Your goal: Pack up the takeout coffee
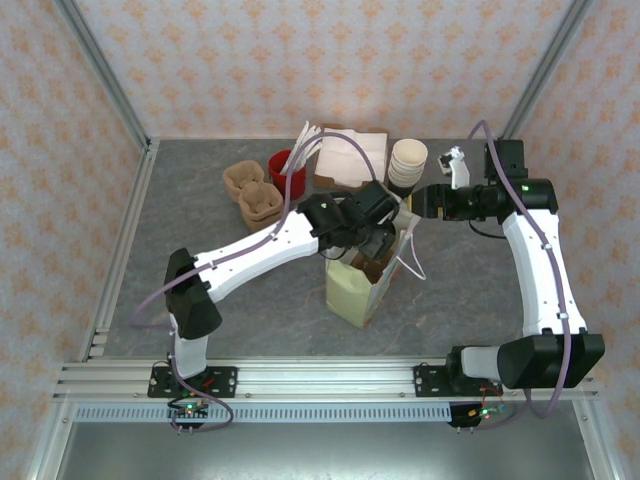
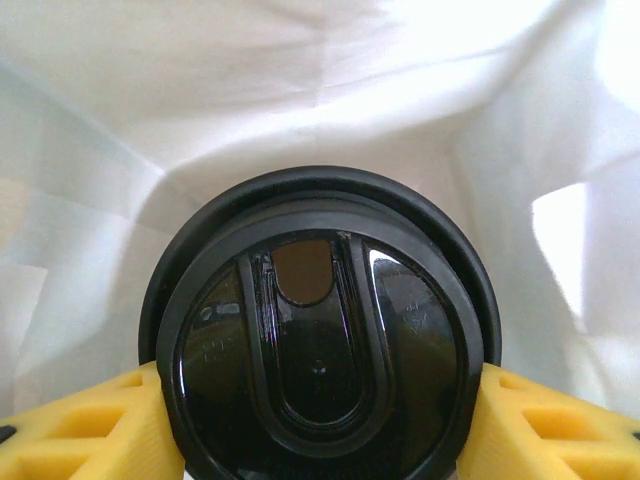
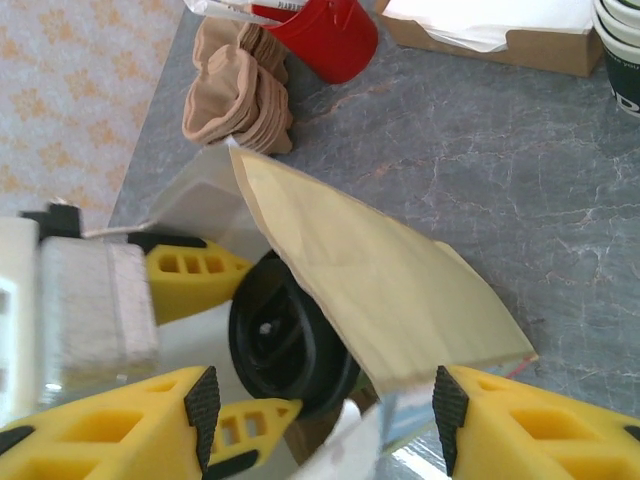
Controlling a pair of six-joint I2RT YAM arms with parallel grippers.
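Paper bag (image 1: 350,295) stands nearest the arm bases, its mouth facing up to receive the drink. Just beyond, the left gripper (image 2: 320,425) is clamped on the takeout coffee (image 2: 320,340), lid up, inside the bag's white-lined mouth. The right gripper (image 3: 325,405), fingers spread apart, straddles the bag's flap, seemingly to keep the opening wide. Farther back stand the stacked cups (image 1: 407,163).
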